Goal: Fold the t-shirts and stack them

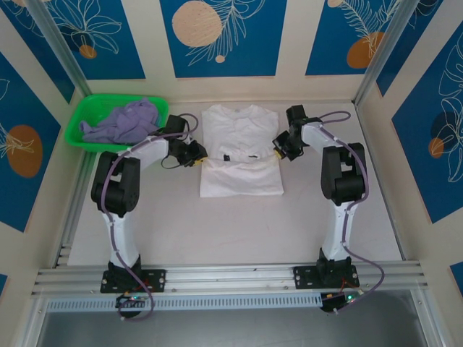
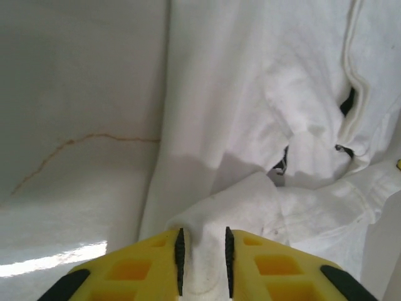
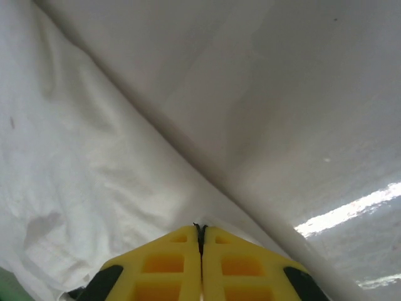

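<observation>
Out beyond my left gripper (image 1: pixel 197 153), on its outer side and further from me, sits the green basket (image 1: pixel 75 134) with the lavender t-shirt (image 1: pixel 123 121) heaped in it, well apart from my fingers. Nothing stands between my hands and the work. The white t-shirt (image 1: pixel 241 148) lies flat on the table (image 1: pixel 239 224) right between my two hands, its lower part doubled up over the chest, and small dark marks show along that fold.

Left hand now: I'm at the shirt's edge, and my yellow fingers (image 2: pixel 269 266) stand a little apart with a raised fold of white cloth lying between the pads. Bare table runs off to the outer side, with a thin brown line on it.

My right gripper (image 1: pixel 278 147) is at the opposite edge of the same shirt. In the wrist view the two fingers (image 3: pixel 169 251) are pressed together with only a dark seam between them, tips down on the cloth's border. Whether any cloth is pinched there, I can't tell.
</observation>
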